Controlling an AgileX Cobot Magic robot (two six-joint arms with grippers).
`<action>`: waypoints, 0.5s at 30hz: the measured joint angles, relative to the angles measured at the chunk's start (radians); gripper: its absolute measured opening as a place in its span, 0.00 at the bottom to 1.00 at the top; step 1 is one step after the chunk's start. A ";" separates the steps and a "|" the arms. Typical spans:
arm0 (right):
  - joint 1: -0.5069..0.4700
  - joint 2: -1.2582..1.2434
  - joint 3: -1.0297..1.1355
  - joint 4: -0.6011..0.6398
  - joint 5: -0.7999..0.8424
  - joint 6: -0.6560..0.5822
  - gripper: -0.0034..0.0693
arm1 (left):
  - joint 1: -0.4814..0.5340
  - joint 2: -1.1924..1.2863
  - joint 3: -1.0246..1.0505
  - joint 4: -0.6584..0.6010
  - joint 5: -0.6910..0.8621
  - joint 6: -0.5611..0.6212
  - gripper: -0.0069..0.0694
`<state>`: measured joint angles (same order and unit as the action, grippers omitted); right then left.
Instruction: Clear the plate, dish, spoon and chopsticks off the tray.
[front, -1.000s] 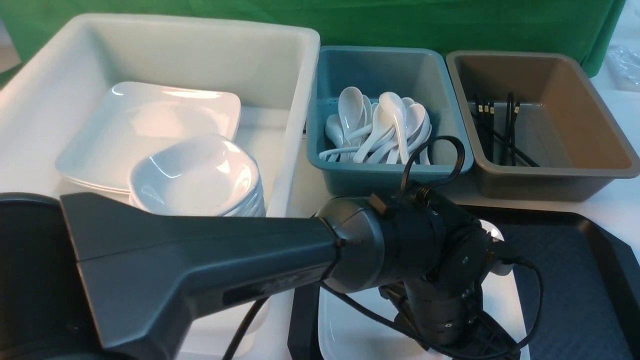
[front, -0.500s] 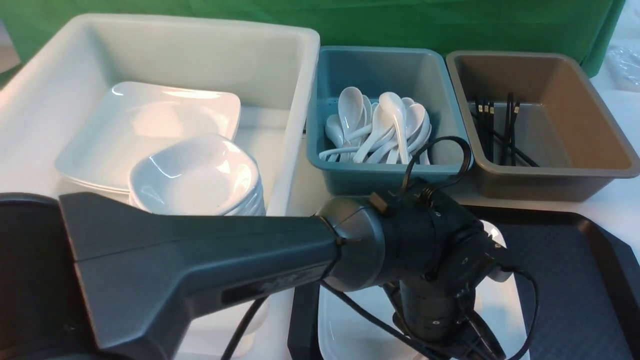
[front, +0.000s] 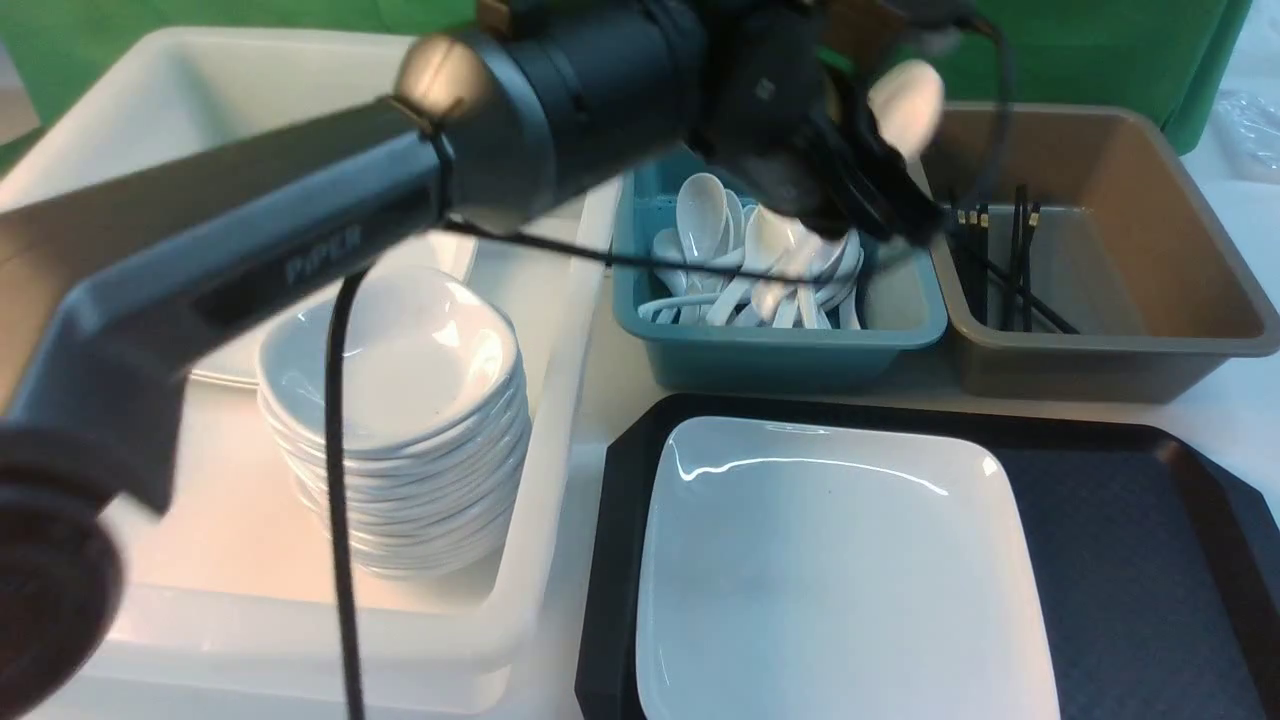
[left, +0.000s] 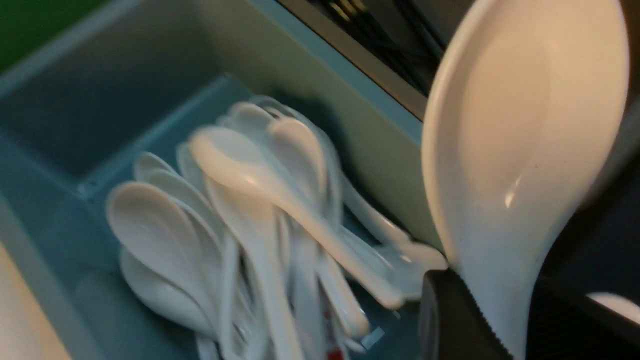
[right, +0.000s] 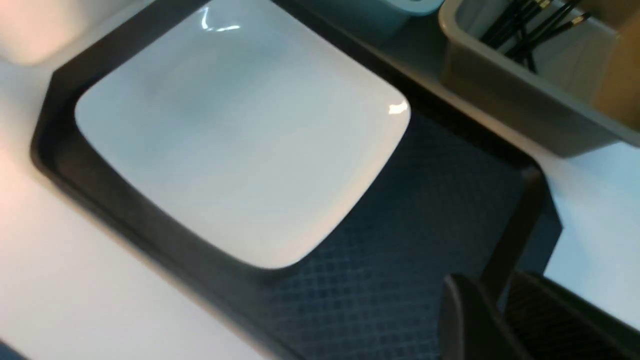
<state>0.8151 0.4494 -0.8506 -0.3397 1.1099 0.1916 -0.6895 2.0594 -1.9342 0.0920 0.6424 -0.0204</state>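
Above the teal bin (left: 100, 90), my left jaws pinch the spoon (left: 515, 150), seen sharply only from the wrist. I cannot tell whether my right jaws are spread.

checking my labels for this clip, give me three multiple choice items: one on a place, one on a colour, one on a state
1 The chopsticks lie: a in the brown bin b on a shelf c in a cup
2 The bin of spoons is: a teal b red c yellow
3 The left gripper is: a open and empty b shut on the spoon c shut on a fork
Answers: 1a, black sticks show inside it; 2a, its walls are teal; 3b, the wrist view shows the handle clamped.
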 joint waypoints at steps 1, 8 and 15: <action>0.000 0.000 0.000 0.012 0.001 0.000 0.26 | 0.040 0.032 -0.033 -0.037 -0.024 0.020 0.30; 0.000 0.000 0.000 0.079 0.004 0.000 0.26 | 0.128 0.180 -0.116 -0.103 -0.088 0.129 0.43; 0.000 0.000 0.000 0.095 0.006 0.000 0.27 | 0.131 0.161 -0.119 -0.134 -0.035 0.129 0.79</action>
<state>0.8151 0.4494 -0.8506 -0.2450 1.1164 0.1916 -0.5586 2.2204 -2.0532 -0.0416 0.6079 0.1089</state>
